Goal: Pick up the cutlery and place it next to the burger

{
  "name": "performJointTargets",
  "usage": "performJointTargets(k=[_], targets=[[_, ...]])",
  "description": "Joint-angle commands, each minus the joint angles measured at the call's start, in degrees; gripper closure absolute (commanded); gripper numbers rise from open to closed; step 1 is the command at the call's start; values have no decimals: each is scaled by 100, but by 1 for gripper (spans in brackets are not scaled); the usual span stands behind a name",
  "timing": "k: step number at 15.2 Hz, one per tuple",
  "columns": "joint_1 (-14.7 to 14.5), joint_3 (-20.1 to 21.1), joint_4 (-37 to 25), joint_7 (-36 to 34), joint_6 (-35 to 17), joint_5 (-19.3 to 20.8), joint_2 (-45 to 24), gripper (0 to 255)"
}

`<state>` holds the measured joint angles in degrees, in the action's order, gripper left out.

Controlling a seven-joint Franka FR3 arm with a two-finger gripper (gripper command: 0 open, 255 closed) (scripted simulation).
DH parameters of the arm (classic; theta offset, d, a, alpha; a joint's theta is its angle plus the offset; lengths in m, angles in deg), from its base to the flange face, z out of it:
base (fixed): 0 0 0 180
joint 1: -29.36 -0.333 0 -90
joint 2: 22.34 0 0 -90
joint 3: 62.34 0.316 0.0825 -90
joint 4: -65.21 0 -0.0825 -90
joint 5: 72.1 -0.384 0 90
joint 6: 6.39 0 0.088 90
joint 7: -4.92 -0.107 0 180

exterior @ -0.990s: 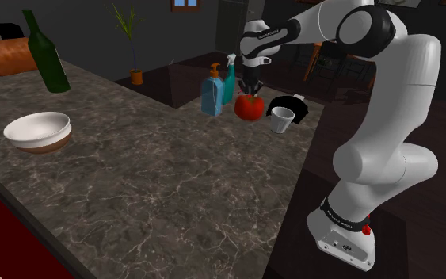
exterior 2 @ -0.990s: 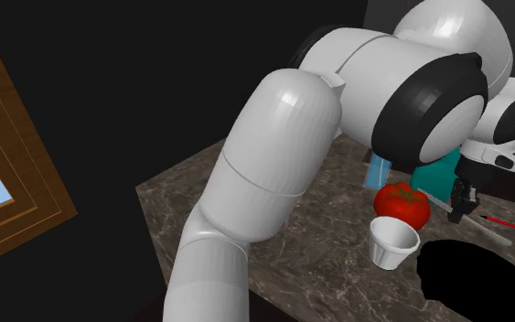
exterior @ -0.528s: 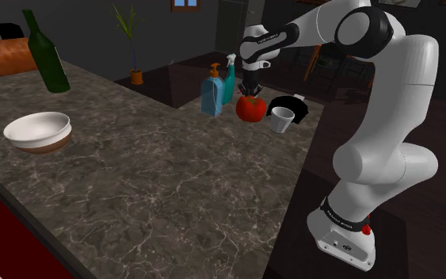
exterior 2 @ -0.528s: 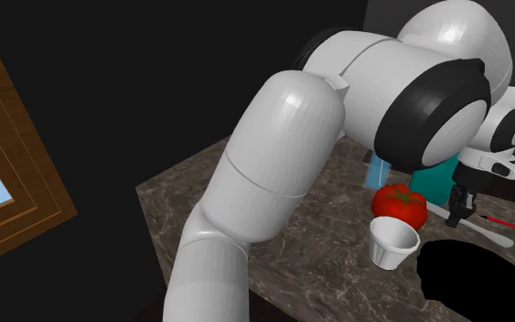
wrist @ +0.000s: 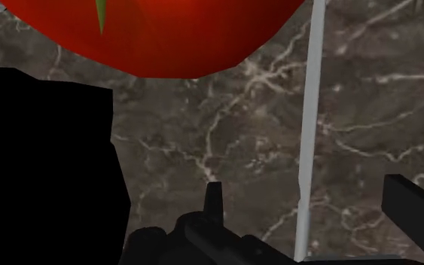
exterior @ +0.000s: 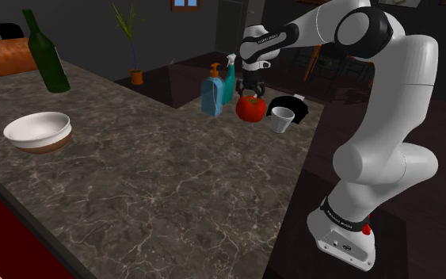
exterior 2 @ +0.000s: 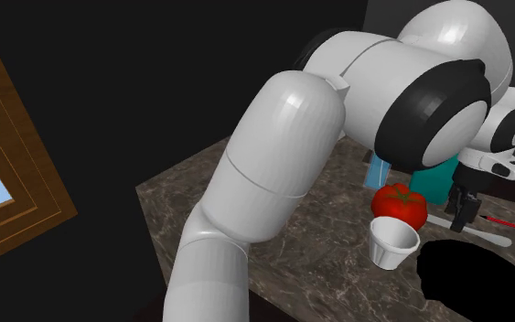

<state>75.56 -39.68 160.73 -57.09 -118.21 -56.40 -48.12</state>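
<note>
A thin silver piece of cutlery lies flat on the dark marble counter, just beyond a red tomato. My gripper hangs low over it, open, one black finger on each side of the handle and neither touching it. In the second exterior view the gripper stands over the cutlery, right of the tomato. A brown bun-like thing, probably the burger, sits at the far end of the counter at the shoulder view's upper left. From the shoulder view the gripper is just above the tomato.
A white cup and a black dish stand next to the tomato, with a blue bottle and a teal spray bottle behind. A green bottle and a white bowl stand toward the burger. A red-handled utensil lies beyond the cutlery.
The fingers, together half a second ago, now stand apart around the cutlery handle. The hand has sunk slightly toward the counter over the last second.
</note>
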Motion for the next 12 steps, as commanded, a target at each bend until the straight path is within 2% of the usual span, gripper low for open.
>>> performJointTargets(k=[1, 4, 12], targets=[[-9, 18, -126, 23, 169, -33, 48, 0], [-51, 60, -540, 77, 661, -103, 136, 0], [-51, 60, -540, 77, 661, -103, 136, 0]])
